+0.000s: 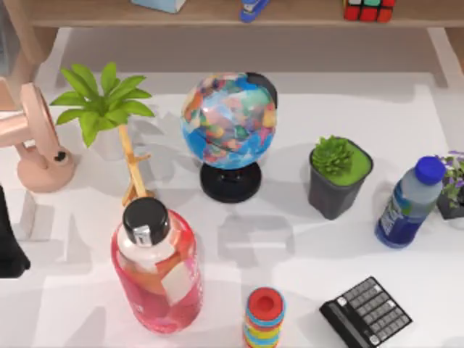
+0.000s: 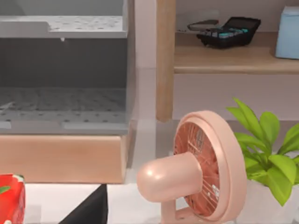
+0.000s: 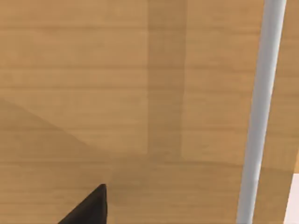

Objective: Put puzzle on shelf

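Observation:
The puzzle [image 1: 370, 9], a small cube with red, green and white stickers in a black grid, rests on the shelf [image 1: 217, 18] near its right end at the far edge of the top view, with nothing holding it. My left arm [image 1: 9, 243] sits as a dark shape at the table's left edge. The right wrist view looks closely at light-brown wood [image 3: 140, 93] with a pale grey bar [image 3: 261, 107] beside it, and a dark corner of my right gripper [image 3: 88, 209] shows low in it.
On the table stand a pink fan [image 1: 40, 145], a leafy plant [image 1: 105, 101], a globe [image 1: 230, 123], a red-liquid bottle [image 1: 156, 268], a ring stack [image 1: 264, 319], a calculator [image 1: 366, 312], a potted succulent [image 1: 338, 174] and a blue bottle [image 1: 409, 203]. A blue stapler [image 1: 252, 9] lies on the shelf.

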Tool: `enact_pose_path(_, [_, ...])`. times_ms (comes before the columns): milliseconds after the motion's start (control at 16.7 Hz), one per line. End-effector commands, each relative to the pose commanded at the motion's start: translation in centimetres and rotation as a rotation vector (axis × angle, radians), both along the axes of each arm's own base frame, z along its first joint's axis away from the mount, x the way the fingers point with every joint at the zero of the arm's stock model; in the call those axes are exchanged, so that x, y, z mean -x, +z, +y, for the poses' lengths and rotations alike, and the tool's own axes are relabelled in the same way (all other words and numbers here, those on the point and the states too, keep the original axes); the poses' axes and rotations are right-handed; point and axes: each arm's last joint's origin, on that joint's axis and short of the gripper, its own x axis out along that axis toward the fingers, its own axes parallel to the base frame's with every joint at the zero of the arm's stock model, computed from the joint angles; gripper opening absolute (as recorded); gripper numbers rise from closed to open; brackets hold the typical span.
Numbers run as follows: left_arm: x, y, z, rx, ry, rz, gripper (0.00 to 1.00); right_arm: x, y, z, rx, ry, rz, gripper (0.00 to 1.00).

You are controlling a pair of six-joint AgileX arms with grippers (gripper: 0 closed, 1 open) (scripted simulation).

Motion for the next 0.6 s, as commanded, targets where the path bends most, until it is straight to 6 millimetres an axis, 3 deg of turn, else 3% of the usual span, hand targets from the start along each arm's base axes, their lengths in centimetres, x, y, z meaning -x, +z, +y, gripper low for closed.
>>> enact_pose_path(60, [0.0,0.0,0.0,0.0,0.0,0.0,1.0,0.0,0.0,0.0,0.0,0.0,0.0,1.0])
enact_pose_path(600, [0.0,0.0,0.0,0.0,0.0,0.0,1.0,0.0,0.0,0.0,0.0,0.0,0.0,0.32])
